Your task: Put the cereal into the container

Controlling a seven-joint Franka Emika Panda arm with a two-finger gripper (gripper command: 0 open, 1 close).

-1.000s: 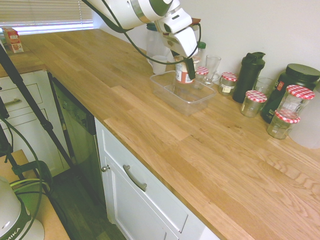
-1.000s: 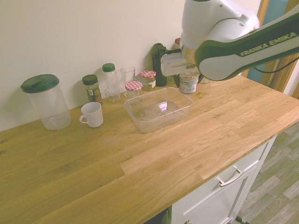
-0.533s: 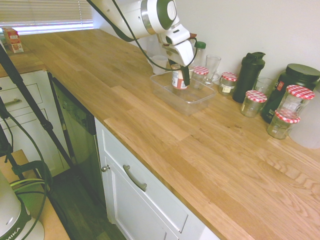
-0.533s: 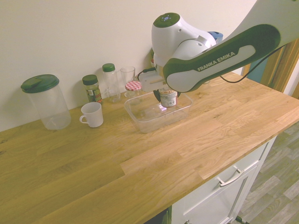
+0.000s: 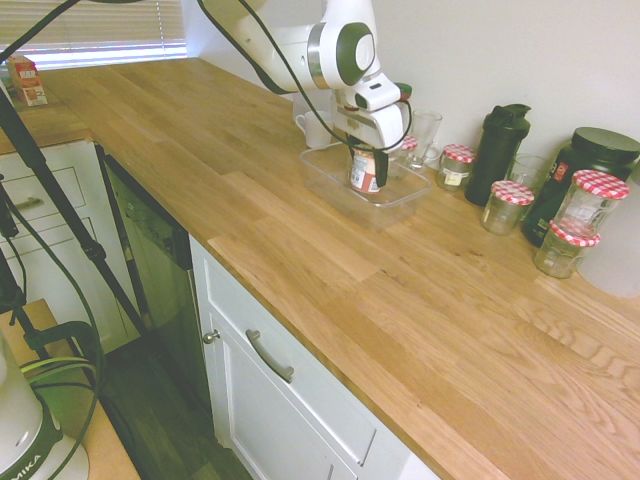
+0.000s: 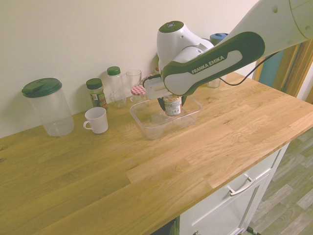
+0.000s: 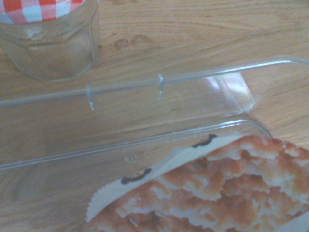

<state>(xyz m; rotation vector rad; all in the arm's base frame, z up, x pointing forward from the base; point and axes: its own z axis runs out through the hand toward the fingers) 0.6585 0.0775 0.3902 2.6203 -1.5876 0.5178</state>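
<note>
The pincer (image 6: 172, 105) is closed on the sides of the cereal cup (image 6: 173, 106), leaving its printed lid uppermost, presumably so it can be set down upright. The cup hangs between the fingers, within the outline of the clear container (image 6: 155, 131), which sits beneath the pincer on the desk (image 6: 105, 171), likely so that a short lowering and release would finish the job.

White arm (image 6: 234, 58) w/ rounded shell housings, dark green panels and a dark green round cap (image 6: 171, 26) on one joint; "FRANKA EMIKA" in white lettering (image 6: 207, 65) on green. Silver-grey band (image 5: 316, 56) around one joint, thin black cable (image 5: 292, 72) along the outside. End effector (image 6: 170, 100): white body, dark fingers (image 6: 161, 104).
</note>
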